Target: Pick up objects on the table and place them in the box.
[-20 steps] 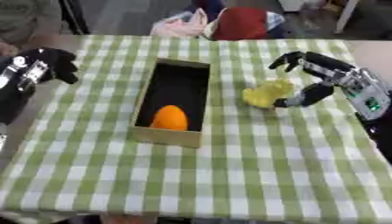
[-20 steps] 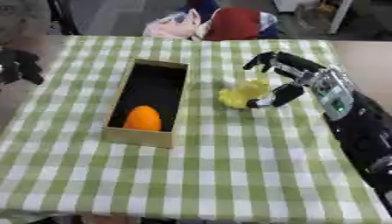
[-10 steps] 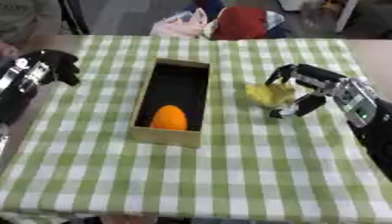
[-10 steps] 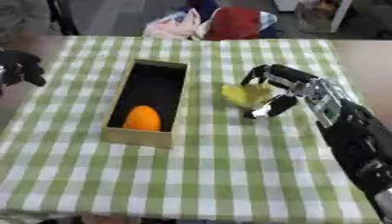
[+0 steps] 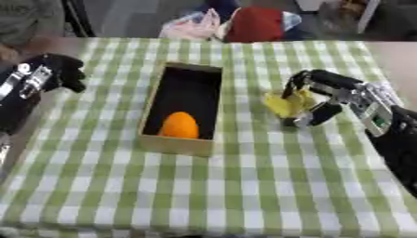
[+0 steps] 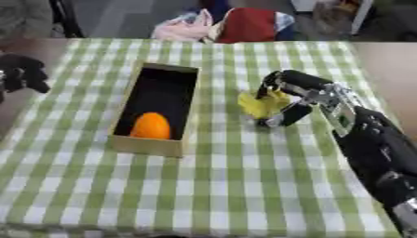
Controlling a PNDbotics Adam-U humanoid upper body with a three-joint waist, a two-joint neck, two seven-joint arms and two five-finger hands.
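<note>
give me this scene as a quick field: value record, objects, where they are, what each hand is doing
surface: table with green and white checked cloth
box: open cardboard box, left of centre, long side running away from the robot
in box: orange round object at the near end
outside box: yellow object on the cloth, right of the box
right hand: right hand curled round the yellow object, fingers over it and thumb on the near side
left hand: left hand at the left edge, fingers curled, holding nothing
</note>
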